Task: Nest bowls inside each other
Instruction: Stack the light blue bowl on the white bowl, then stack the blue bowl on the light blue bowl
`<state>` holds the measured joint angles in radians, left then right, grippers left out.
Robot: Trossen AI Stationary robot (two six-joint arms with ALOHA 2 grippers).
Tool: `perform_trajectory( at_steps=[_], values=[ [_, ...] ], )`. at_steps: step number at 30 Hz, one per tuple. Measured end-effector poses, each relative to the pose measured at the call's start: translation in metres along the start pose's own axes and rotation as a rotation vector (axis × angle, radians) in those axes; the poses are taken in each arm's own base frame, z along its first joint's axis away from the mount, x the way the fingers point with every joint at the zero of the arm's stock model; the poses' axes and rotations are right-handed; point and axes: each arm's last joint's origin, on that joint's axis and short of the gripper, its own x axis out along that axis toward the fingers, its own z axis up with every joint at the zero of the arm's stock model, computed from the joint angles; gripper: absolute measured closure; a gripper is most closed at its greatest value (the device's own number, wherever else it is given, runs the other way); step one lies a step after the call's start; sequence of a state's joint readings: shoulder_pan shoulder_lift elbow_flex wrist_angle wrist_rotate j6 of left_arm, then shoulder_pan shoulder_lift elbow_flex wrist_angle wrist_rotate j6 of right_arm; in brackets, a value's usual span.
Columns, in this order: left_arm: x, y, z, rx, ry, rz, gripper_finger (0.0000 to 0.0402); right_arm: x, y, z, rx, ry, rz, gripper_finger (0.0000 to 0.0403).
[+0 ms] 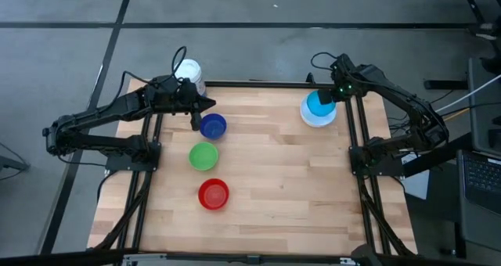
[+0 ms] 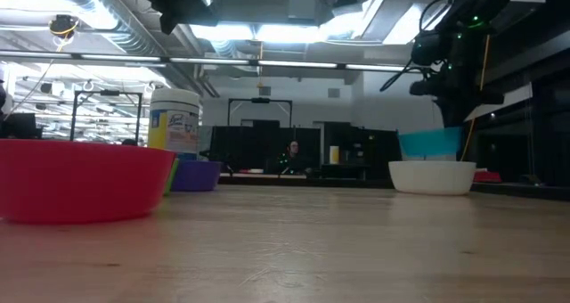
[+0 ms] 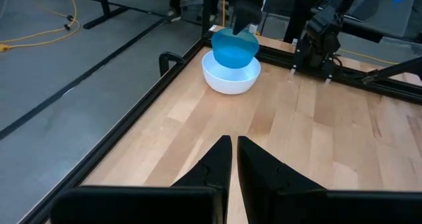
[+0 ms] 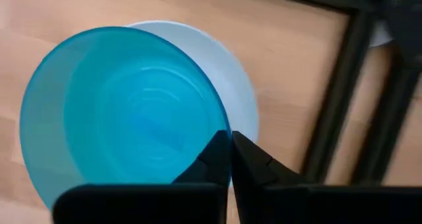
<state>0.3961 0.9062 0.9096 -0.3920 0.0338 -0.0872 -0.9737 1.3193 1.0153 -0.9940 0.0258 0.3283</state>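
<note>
Right claw (image 4: 231,159) clamped on the teal bowl's (image 1: 318,103) rim, held tilted directly above the white bowl (image 1: 317,117) at the surface's (image 1: 297,188) far right corner; only a straight lowering seemed needed. Left claw (image 3: 234,159) clenched, empty, beside the dark blue bowl (image 1: 213,126). Green bowl (image 1: 203,156) and red bowl (image 1: 213,194) nearer that arm.

Grey floor (image 1: 235,47) surrounds the wooden table (image 1: 282,188); bright ceiling lights (image 2: 294,31) overhead.
</note>
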Motion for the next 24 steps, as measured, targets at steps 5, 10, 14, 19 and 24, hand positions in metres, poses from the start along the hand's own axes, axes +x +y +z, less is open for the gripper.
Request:
perform_trajectory(
  at_steps=[5,10,14,19,24],
  values=[
    [0.000,0.000,0.000,-0.001,0.000,0.000,0.0381,0.000,0.000,0.000,0.010,0.015,0.051,0.0308],
    [0.000,0.001,0.000,-0.005,0.000,0.004,0.0381,0.000,-0.001,0.000,0.010,0.013,0.048,0.0231],
    [0.000,0.005,0.000,-0.014,-0.002,0.016,0.0381,0.000,0.000,0.001,0.011,0.012,0.073,0.0209],
    [-0.001,0.012,0.000,0.010,0.005,0.004,0.0381,-0.003,0.009,0.005,0.020,-0.016,0.245,0.0220],
    [-0.002,0.019,-0.016,0.007,0.176,0.004,0.0381,-0.017,0.045,0.009,-0.042,-0.107,0.568,0.0245]
  ],
)
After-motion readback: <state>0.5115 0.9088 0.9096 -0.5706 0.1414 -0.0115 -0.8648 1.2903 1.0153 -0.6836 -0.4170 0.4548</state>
